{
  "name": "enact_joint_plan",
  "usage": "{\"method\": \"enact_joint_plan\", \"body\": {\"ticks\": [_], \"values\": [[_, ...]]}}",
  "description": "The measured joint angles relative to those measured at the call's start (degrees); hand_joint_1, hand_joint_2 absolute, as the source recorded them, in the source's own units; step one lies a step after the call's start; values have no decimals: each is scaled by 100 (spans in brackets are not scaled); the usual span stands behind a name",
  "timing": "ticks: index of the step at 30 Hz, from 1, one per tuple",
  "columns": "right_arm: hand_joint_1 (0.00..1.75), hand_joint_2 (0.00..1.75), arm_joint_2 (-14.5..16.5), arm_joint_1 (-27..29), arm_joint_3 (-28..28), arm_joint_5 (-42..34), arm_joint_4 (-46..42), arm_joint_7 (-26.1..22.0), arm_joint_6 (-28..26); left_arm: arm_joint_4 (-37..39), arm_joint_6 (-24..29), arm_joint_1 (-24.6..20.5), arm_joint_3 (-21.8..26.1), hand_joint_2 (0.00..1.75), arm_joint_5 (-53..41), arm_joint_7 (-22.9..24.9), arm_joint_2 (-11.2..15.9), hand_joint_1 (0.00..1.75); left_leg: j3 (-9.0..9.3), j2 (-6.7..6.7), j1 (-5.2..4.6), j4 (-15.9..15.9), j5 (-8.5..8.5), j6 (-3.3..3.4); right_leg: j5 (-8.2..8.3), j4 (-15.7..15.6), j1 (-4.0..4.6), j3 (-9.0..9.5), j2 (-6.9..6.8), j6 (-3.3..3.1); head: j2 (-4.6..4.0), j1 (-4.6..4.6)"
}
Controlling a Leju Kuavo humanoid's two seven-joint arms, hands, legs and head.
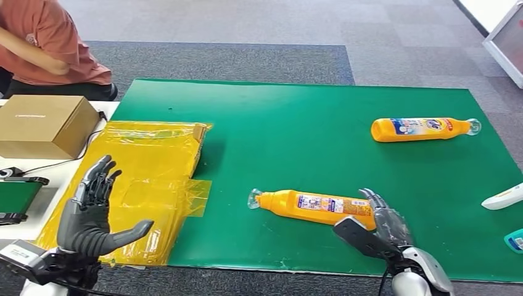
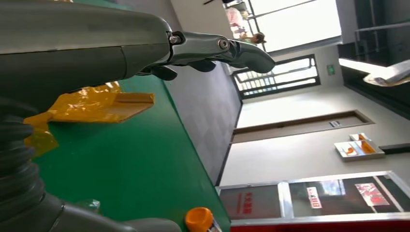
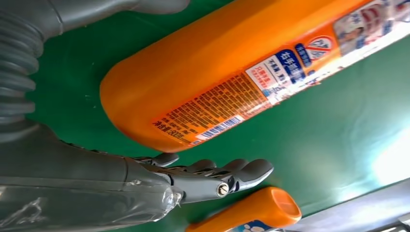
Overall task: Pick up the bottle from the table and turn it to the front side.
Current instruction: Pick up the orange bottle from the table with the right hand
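An orange bottle (image 1: 308,208) lies on its side on the green mat (image 1: 296,123), clear cap to the left, its barcode label (image 3: 212,113) facing up. My right hand (image 1: 379,227) is at the bottle's base end, thumb on the near side and fingers (image 3: 227,174) on the far side, spread and not closed on the bottle (image 3: 208,72). My left hand (image 1: 92,209) is raised open over the yellow plastic, holding nothing; its fingers (image 2: 227,48) point up.
A second orange bottle (image 1: 422,128) lies at the far right of the mat. Yellow plastic wrap (image 1: 148,172) covers the mat's left edge, with a cardboard box (image 1: 46,123) beside it. A person (image 1: 43,43) sits at the back left. White (image 1: 502,197) and teal (image 1: 515,239) items lie at the right edge.
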Motion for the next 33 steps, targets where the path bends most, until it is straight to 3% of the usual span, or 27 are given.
{"method": "enact_joint_plan", "body": {"ticks": [16, 29, 33], "values": [[0, 175, -121, -818, 177, 932, 882, 190, 54, -280, -157, -197, -604, 175, 202, -41, 189, 0, 0, 0, 0, 0, 1, 0, 1, 0, 0, 1, 0, -1, 1, 0], [5, 175, -474, -1233, 626, 1747, 1437, 421, 296, -376, -296, -411, -663, 175, 184, -57, 331, 0, 14, 1, 0, 0, 1, 0, 2, 0, 0, 10, 1, -1, -1, 0], [170, 175, -587, -1405, 749, 1761, 1596, 369, 574, -399, -373, -543, -663, 175, 410, -119, 379, 0, 33, 2, 1, 0, 0, 0, 2, -2, 0, 15, 1, -1, 1, 0]]}}
